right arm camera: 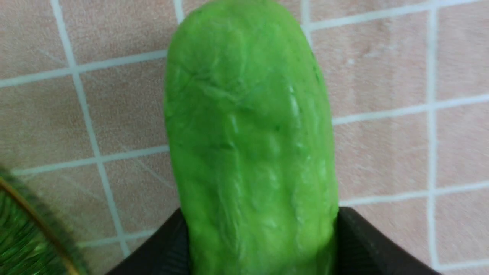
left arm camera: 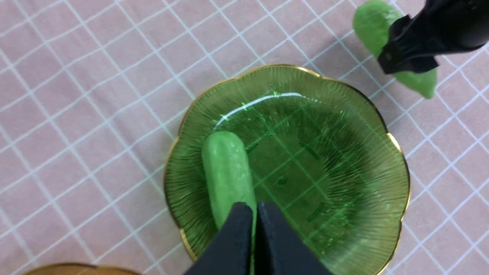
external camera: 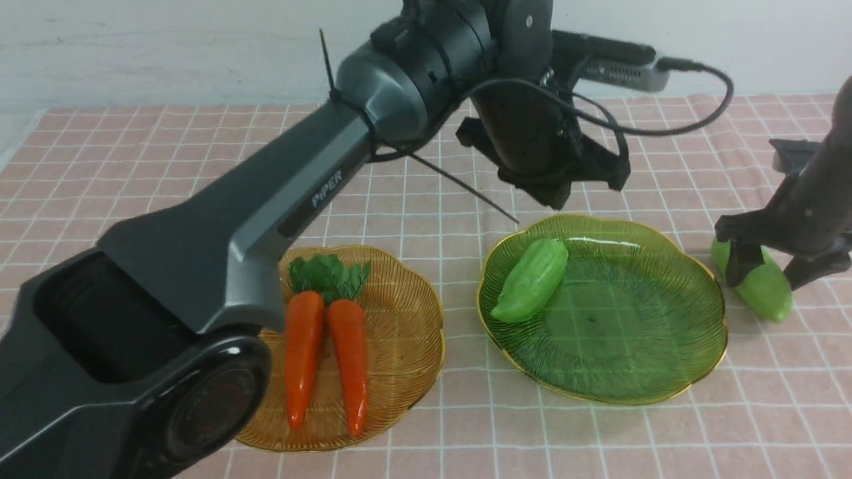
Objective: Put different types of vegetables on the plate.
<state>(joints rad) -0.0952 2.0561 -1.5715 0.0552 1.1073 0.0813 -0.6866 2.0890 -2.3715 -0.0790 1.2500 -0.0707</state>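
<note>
Green plate point(external camera: 619, 319): holds one gourd point(external camera: 532, 279).
Second gourd point(external camera: 772, 299): on worktop point(external camera: 133, 166) just beside plate, grasped by right end effector point(external camera: 765, 269).
Left end effector point(left arm camera: 254, 208): clenched, empty, above plate.
Carrots point(external camera: 303, 359): two, in amber dish point(external camera: 406, 332).
Handling: plate probably needs a carrot. Grip it mid-body and clear both rims.

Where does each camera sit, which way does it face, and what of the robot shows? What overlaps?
Front: between the arms, facing forward over the checked cloth; left arm fills the foreground, right gripper at right.
Left wrist: looks down on the green plate and plated gourd; its shut fingers show.
Right wrist: close on the loose gourd between its fingers.
Shared: front and left wrist both show the plate and both gourds.
</note>
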